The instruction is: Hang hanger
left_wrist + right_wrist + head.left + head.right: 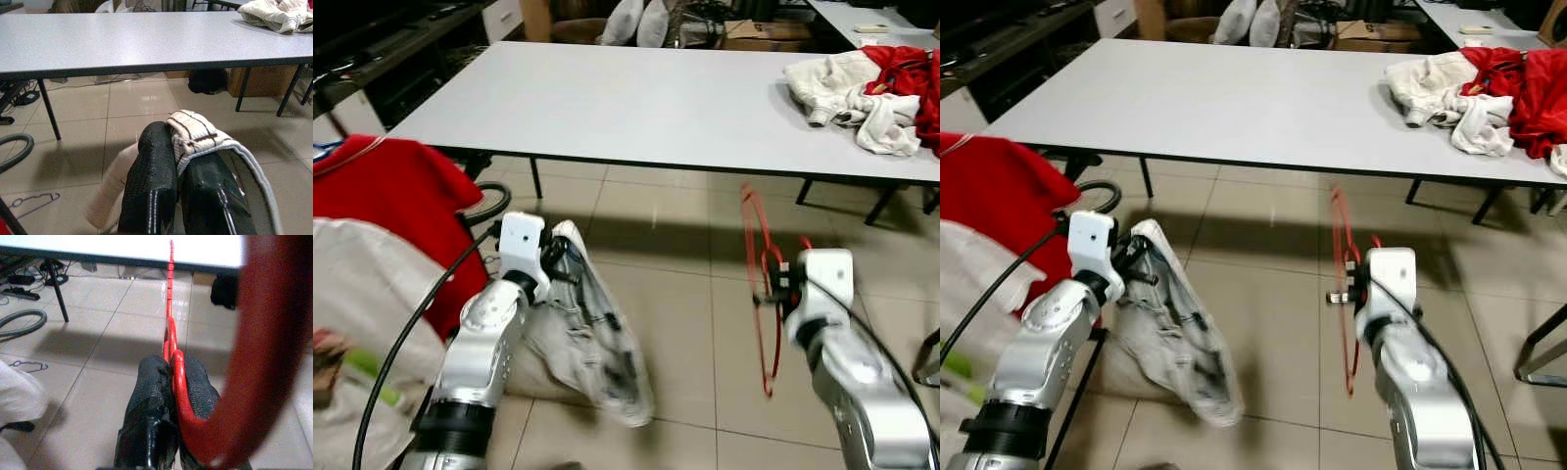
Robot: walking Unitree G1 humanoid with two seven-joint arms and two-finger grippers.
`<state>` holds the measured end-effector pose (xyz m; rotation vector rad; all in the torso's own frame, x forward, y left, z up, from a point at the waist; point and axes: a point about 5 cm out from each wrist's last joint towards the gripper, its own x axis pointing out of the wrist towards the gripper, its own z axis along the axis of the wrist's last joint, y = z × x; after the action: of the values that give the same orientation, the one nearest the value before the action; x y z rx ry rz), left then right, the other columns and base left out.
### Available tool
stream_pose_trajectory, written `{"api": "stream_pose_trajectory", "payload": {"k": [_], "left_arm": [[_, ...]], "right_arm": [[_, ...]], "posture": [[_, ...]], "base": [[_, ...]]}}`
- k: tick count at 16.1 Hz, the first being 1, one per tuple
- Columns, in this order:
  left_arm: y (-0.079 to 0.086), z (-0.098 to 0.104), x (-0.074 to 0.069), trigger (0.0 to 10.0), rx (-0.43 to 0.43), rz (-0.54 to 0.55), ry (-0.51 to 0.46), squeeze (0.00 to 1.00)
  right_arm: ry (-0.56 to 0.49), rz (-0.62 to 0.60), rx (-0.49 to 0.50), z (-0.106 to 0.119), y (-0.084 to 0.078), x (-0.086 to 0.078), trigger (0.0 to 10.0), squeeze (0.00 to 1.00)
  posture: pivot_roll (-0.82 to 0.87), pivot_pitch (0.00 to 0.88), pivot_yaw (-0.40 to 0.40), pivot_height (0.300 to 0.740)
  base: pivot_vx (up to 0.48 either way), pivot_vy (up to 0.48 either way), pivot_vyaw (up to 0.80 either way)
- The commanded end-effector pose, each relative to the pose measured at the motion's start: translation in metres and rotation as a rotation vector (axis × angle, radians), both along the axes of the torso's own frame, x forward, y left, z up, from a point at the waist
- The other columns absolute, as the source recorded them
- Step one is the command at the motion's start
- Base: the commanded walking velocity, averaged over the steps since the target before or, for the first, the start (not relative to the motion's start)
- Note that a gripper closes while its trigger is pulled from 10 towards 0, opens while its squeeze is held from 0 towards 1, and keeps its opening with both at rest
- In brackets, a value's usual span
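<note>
Your right pincer [771, 291] is clamped on the red hanger [759, 284], held above the floor [685, 323] before the table [636, 98], long axis roughly upright. Your left pincer [556, 257] grips a pale garment [592, 338] that droops.

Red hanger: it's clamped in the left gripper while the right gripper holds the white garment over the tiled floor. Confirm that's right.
The grippers are swapped. The red hanger is clamped in the right gripper, as the right wrist view shows, while the left gripper holds the white garment over the tiled floor.
</note>
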<state>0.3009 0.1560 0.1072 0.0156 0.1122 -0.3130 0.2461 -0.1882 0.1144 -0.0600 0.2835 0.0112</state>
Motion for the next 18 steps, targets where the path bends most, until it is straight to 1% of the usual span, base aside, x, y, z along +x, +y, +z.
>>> {"api": "stream_pose_trajectory", "payload": {"k": [1,2,3,4,5,6,7,8,9,11,13,14,16,18], "left_arm": [[-0.001,0.015,0.002,10.0,-0.01,-0.001,-0.072,0.0],[0.001,0.012,0.003,10.0,-0.002,0.016,-0.071,0.0],[0.004,0.011,0.004,10.0,0.003,0.039,-0.068,0.0],[0.006,0.017,0.007,10.0,0.01,0.04,-0.089,0.0],[0.006,0.021,0.008,10.0,0.009,0.04,-0.102,0.0],[0.004,0.027,0.013,10.0,0.012,0.052,-0.122,0.0],[0.003,0.031,0.014,10.0,0.011,0.05,-0.136,0.0],[0.002,0.037,0.016,10.0,-0.012,0.038,-0.152,0.0],[0.001,0.042,0.016,10.0,-0.032,0.028,-0.171,0.0],[0.001,0.041,0.015,10.0,-0.042,0.026,-0.171,0.0],[0.002,0.039,0.015,10.0,-0.04,0.031,-0.163,0.0],[0.003,0.039,0.018,10.0,-0.049,0.043,-0.165,0.0],[0.007,0.046,0.024,10.0,-0.08,0.07,-0.179,0.0],[0.008,0.047,0.025,10.0,-0.085,0.073,-0.181,0.0]], "right_arm": [[-0.004,0.015,0.009,0.001,0.001,0.002,10.0,0.0],[-0.013,0.051,0.0,0.002,0.004,0.003,10.0,0.0],[-0.016,0.088,-0.003,0.001,0.008,0.004,10.0,0.0],[-0.065,0.144,0.001,0.01,0.015,0.003,10.0,0.0],[-0.091,0.167,0.012,0.015,0.016,0.002,10.0,0.0],[-0.11,0.182,0.008,0.015,0.014,0.001,10.0,0.0],[-0.101,0.172,-0.017,0.014,0.013,0.002,10.0,0.0],[-0.11,0.164,0.003,0.016,0.014,0.004,10.0,0.0],[-0.126,0.18,0.016,0.017,0.018,0.004,10.0,0.0],[-0.124,0.173,0.009,0.013,0.019,0.002,10.0,0.0],[-0.133,0.172,0.018,0.015,0.02,-0.001,10.0,0.0],[-0.153,0.17,0.024,0.017,0.02,-0.004,10.0,0.0],[-0.197,0.171,0.028,0.023,0.02,-0.007,10.0,0.0],[-0.212,0.175,0.032,0.025,0.021,-0.007,10.0,0.0]], "posture": [[0.01,0.0,0.012,0.74],[0.0,0.0,0.017,0.74],[0.01,0.0,0.002,0.74],[-0.01,0.0,-0.011,0.74],[0.0,0.0,-0.004,0.74],[0.0,0.0,-0.002,0.74],[0.0,0.0,-0.001,0.74],[0.0,0.0,-0.004,0.74],[0.0,0.0,0.017,0.74],[-0.01,0.0,0.019,0.74],[-0.02,0.0,0.033,0.74],[-0.04,0.0,0.048,0.74],[-0.05,0.0,0.053,0.74],[-0.05,0.0,0.054,0.74]], "base": [[0.0,0.0,0.0],[0.0,0.0,0.0],[0.0,0.0,0.0],[0.281,0.0,0.0],[0.349,0.0,0.0],[0.352,0.0,0.0],[0.352,0.0,0.0],[0.36,0.0,0.0],[0.405,0.0,0.0],[0.435,0.0,0.0],[0.454,0.0,0.0],[0.465,0.0,0.0],[0.461,0.0,0.0],[0.461,0.0,0.0]]}}
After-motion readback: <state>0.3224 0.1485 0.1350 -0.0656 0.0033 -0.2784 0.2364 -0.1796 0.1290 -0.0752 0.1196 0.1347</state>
